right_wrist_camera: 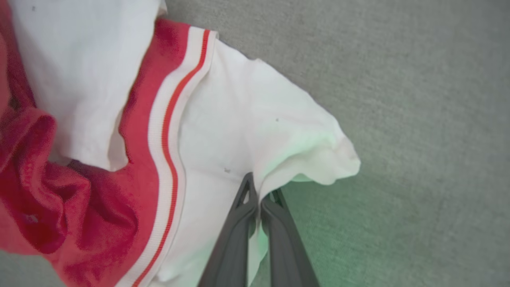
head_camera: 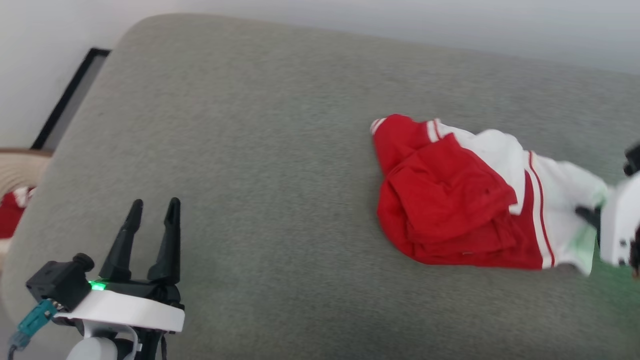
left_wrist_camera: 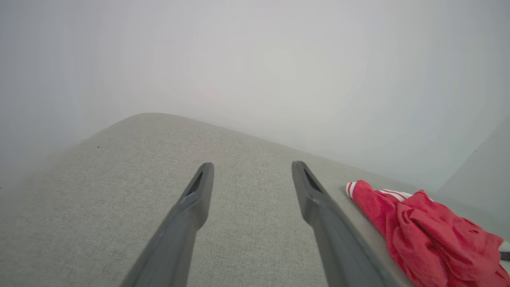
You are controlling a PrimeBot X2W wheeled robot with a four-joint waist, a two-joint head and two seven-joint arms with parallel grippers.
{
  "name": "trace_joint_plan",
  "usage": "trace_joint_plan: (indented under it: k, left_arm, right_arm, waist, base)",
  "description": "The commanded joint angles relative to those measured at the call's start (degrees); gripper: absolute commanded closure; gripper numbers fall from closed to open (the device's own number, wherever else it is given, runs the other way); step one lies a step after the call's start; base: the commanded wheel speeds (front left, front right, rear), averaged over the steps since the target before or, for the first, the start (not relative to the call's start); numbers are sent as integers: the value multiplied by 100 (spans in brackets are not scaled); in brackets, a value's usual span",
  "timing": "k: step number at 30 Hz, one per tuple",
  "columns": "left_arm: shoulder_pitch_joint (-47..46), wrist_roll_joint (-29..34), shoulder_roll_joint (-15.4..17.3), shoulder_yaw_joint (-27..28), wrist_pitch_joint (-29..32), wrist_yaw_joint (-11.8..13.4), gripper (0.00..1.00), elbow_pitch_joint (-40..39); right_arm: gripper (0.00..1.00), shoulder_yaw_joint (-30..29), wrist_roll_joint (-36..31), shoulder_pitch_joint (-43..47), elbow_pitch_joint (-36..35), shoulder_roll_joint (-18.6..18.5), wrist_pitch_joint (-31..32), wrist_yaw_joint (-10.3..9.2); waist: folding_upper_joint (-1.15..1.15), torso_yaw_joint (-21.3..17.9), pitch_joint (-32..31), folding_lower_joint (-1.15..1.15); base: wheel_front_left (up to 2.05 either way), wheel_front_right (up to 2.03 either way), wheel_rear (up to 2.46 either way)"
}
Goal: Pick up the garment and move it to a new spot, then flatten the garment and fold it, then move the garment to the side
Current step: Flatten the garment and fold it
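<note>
Two sets of jaws to report, nearest first. My right jaws are clamped on the garment (right_wrist_camera: 239,119). Their dark fingers (right_wrist_camera: 239,231) pinch a fold of its white sleeve, with cloth squeezed up between the tips and a green glow tinting the fabric around them. Ahead and to the left of those jaws in the right wrist view, the rest of the garment spreads in a crumpled heap: white cloth, then striped trim, then bunched red body. All of it lies on the grey upholstered surface (head_camera: 250,150). My left jaws stand wide apart with nothing between them, over bare grey fabric. The garment lies well off to their right and does not touch them. Beyond both, the surface's rounded far edge meets a pale wall (head_camera: 400,25). Far to the left of the left jaws, a black frame (head_camera: 70,100) shows beside the wall.
</note>
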Motion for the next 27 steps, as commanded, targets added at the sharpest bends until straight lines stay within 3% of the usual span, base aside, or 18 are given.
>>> trace_joint_plan:
  k: [1,6,10,11,12,13,20,27]
  left_arm:
    - [17,-6,28,66,-31,-20,0,-30]
    - [-5,-42,97,102,-30,-20,0,-31]
    - [-102,-108,210,-50,-30,-20,0,114]
    - [-147,-119,256,-116,-30,-20,0,168]
    - [-207,-142,309,-212,-30,-20,0,200]
    - [-269,-196,357,-311,-30,-20,0,252]
    - [-876,-662,833,-1033,170,-20,0,574]
    - [-1840,-1271,1307,-1794,1112,-21,0,517]
  right_arm:
    - [100,-253,63,424,-212,-17,-30,-5]
    - [100,-981,-18,1505,-617,237,-121,-5]
    - [100,-1430,-227,2000,-607,721,-257,-5]
    - [84,-1507,-326,2048,-548,820,-302,-5]
    - [51,-1589,-421,2067,-461,919,-364,-12]
    - [0,-1638,-508,2076,-361,1015,-392,-19]
    - [0,-1867,-869,1993,-216,1400,-586,-26]
    - [0,-2194,-1115,2062,-816,1631,-882,-16]
  waist:
    - [0,-274,-71,0]
    - [0,-526,-81,0]
    - [0,-666,-73,0]
    - [0,-688,-75,0]
    - [0,-704,-83,0]
    - [0,-716,-96,0]
    - [0,-805,-220,0]
    - [0,-1002,-374,0]
  base:
    - [0,0,0]
    - [0,0,0]
    - [0,0,0]
    - [0,0,0]
    - [0,0,0]
    - [0,0,0]
    - [0,0,0]
    - [0,0,0]
